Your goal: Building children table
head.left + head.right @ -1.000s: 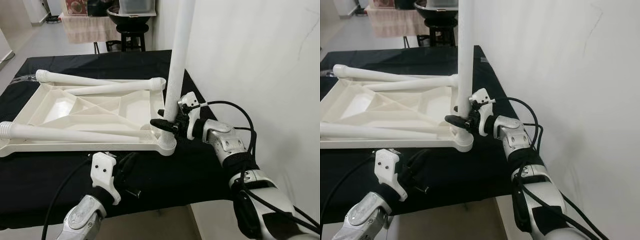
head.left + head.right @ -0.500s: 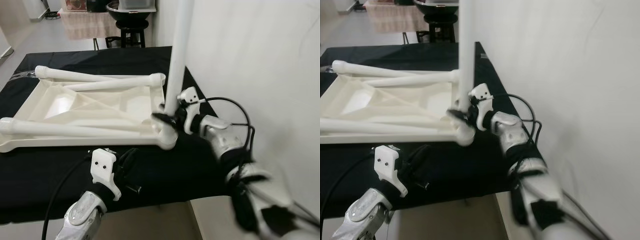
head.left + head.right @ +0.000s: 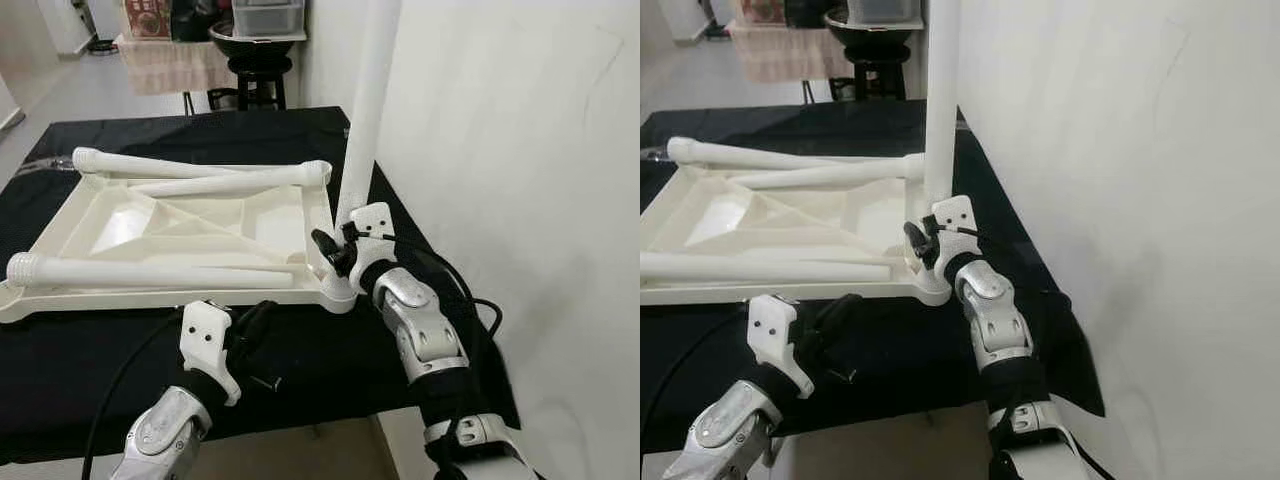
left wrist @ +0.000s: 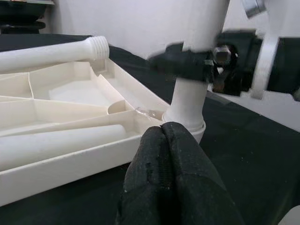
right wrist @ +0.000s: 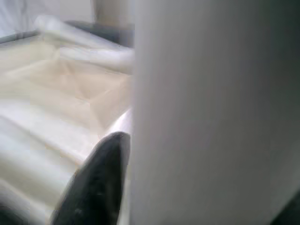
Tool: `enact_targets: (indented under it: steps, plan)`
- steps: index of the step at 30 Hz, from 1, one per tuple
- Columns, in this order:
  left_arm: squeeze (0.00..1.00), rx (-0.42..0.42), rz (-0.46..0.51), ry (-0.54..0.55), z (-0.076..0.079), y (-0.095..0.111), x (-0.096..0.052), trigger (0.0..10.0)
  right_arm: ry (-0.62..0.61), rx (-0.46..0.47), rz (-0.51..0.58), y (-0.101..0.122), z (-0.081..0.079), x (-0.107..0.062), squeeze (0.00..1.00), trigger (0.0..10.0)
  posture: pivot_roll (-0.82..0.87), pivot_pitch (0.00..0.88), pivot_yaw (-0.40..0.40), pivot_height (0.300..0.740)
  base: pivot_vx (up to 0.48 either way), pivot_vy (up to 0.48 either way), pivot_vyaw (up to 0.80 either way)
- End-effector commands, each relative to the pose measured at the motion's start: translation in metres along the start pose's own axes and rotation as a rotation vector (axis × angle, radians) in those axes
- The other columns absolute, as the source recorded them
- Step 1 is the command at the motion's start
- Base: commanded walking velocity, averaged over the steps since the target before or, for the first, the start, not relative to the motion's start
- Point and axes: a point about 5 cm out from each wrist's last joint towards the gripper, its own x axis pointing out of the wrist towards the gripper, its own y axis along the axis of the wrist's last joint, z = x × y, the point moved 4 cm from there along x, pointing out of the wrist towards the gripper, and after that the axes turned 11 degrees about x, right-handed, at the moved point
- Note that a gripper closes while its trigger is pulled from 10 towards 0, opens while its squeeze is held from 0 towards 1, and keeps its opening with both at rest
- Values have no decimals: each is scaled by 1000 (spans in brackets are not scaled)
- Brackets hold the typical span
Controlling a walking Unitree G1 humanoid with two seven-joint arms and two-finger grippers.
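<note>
I lose the top of the upright leg (image 3: 362, 140) past the upper frame edge. My right wrist view is blurred, the leg so close it is a pale mass beside one dark finger (the second finger is hidden behind the leg). The tabletop (image 3: 150, 225) runs off the left edge in the right eye view.

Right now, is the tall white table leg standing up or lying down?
Standing up, leaning a little. The table leg rises from the near right corner socket of the upside-down tabletop, and the right gripper is clamped around its base.
</note>
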Motion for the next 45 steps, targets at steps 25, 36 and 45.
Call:
enact_targets:
  steps: [25,36,45]
  plan:
    - [0,0,-16,-12,4,-4,1,10000,770,-45,-155,35,-7,-10,0,0,30,38,-66,740,0,0,0]
    - [0,-1,-14,-13,4,-3,0,10000,648,-67,-105,31,15,-17,0,0,17,45,-61,740,0,0,0]
    - [0,0,-17,-16,0,-4,-3,10000,-94,51,19,-3,28,-19,0,0,4,45,-35,740,0,0,0]
